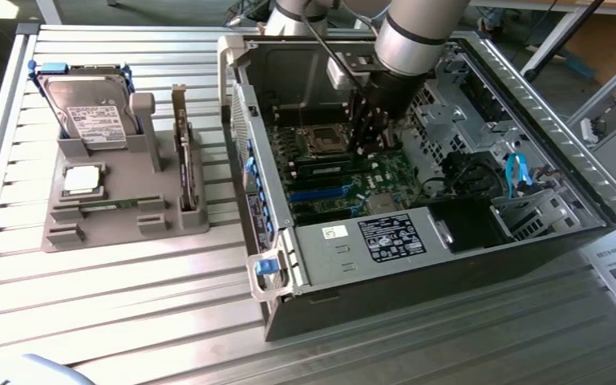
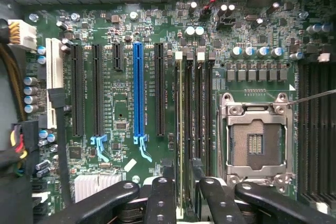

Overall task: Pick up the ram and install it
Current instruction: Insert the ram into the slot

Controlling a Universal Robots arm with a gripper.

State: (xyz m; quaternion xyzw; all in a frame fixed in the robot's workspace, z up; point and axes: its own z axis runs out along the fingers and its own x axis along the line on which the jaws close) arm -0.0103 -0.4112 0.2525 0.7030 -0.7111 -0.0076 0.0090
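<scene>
Exterior view: an open computer case [image 1: 246, 104] is seen lying on a slatted metal table [image 1: 126, 321]. The arm [image 1: 410, 36] is seen extending down into the case over the board [image 1: 340, 172]. The arm's end is placed low, just beside the processor socket [image 1: 324, 140], but its tips are lost against dark parts there. On the exterior view's left, well apart from the case, a grey tray [image 1: 105, 233] is seen. In it a hard drive [image 1: 94, 112] is stood upright, a square silver chip [image 1: 81, 178] is laid flat and a dark card [image 1: 185, 160] is stood on edge. Wrist view: the close detail is supplied. The gripper [image 2: 182, 174] is seen narrowed, with its black fingers [image 2: 160, 198] a little open on either side of the ram [image 2: 181, 119], near one end, not gripping it. The ram is seen edge-on as a thin green strip, lined up along the row of memory slots [image 2: 202, 114]. That row is found between the processor socket, marked by its metal frame, and the long black slots beside the blue slot [image 2: 138, 87]. Whether the ram is fully seated in its slot cannot be told.
</scene>
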